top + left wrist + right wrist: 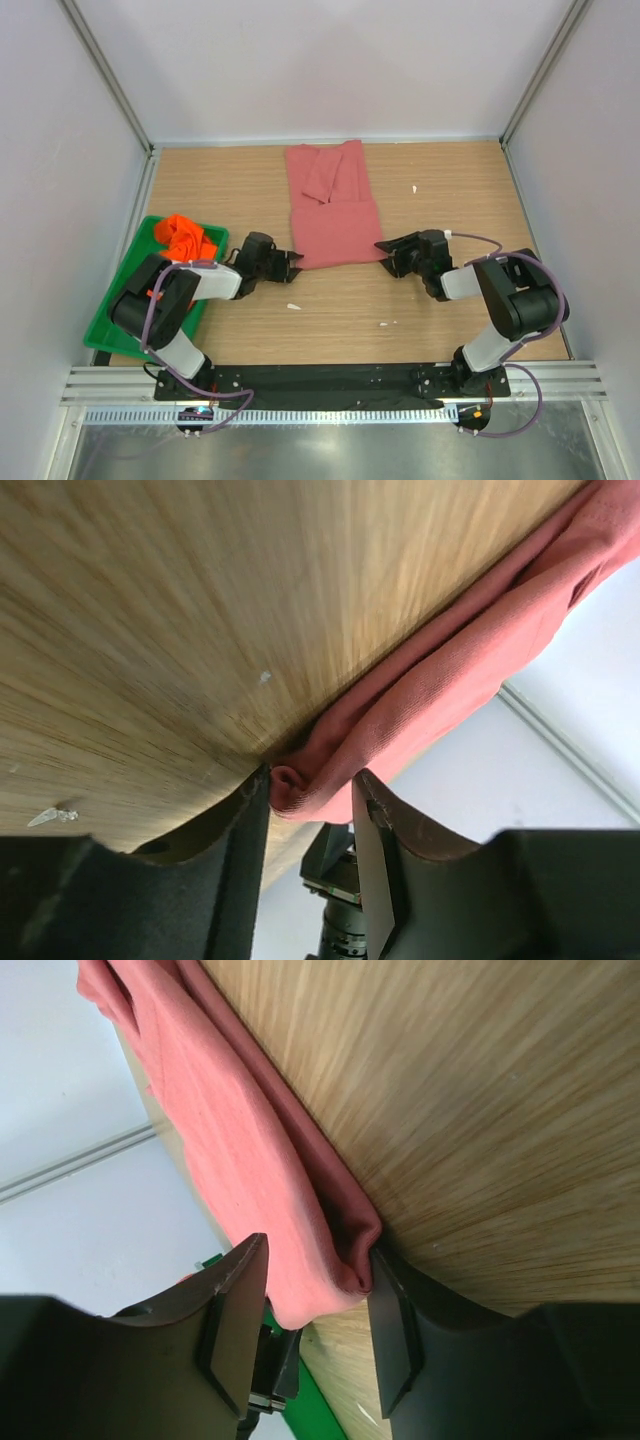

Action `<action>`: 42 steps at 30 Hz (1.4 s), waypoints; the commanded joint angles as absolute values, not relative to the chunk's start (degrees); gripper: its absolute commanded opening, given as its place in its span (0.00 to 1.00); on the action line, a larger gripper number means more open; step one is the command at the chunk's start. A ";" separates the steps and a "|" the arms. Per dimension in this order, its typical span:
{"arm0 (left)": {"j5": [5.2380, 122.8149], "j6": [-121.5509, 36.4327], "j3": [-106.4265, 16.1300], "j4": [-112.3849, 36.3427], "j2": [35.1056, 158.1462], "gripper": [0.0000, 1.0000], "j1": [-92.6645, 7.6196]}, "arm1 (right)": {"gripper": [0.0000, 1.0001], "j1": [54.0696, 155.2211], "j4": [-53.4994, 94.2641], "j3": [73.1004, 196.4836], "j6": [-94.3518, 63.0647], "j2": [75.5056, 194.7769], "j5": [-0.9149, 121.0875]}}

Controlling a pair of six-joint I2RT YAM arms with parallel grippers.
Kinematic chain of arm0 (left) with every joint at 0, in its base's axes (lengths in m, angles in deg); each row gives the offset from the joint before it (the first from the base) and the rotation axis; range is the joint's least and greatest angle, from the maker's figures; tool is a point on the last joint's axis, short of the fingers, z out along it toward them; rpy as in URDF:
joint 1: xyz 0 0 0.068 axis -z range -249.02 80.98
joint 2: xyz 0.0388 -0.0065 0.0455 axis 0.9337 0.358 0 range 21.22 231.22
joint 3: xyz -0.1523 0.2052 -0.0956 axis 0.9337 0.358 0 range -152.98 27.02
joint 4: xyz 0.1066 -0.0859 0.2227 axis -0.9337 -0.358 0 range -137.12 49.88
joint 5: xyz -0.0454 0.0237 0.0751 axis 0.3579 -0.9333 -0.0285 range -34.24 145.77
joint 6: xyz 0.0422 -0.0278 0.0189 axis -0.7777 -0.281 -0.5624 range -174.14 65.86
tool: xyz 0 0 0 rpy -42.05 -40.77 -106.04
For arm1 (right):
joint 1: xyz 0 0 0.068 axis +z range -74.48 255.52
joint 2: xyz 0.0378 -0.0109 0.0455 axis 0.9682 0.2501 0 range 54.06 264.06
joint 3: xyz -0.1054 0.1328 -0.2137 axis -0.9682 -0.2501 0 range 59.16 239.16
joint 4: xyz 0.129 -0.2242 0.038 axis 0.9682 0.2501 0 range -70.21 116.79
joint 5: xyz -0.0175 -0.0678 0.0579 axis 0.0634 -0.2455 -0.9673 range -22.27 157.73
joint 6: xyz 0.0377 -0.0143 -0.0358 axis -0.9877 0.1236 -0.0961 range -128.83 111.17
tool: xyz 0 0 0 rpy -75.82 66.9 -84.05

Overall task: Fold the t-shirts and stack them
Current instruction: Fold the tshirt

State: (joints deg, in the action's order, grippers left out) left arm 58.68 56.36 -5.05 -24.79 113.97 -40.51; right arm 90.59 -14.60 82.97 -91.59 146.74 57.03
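Observation:
The rose-pink t-shirt lies folded into a long strip in the middle of the wooden table, one sleeve turned over near its far end. My left gripper is at its near left corner, open, with the folded cloth edge between the fingers and touching one of them. My right gripper is at the near right corner, open, with the cloth corner between its fingers, against one pad. The orange t-shirt lies crumpled in the green tray at the left.
Small white scraps lie on the wood near the grippers, and another lies at the far right. White walls close in the table at the back and both sides. The green tray's edge shows in the right wrist view.

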 commanded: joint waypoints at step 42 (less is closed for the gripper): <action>49.18 43.85 4.27 -80.54 46.13 0.00 -24.56 | 0.01 112.95 46.39 75.24 -85.63 82.46 62.89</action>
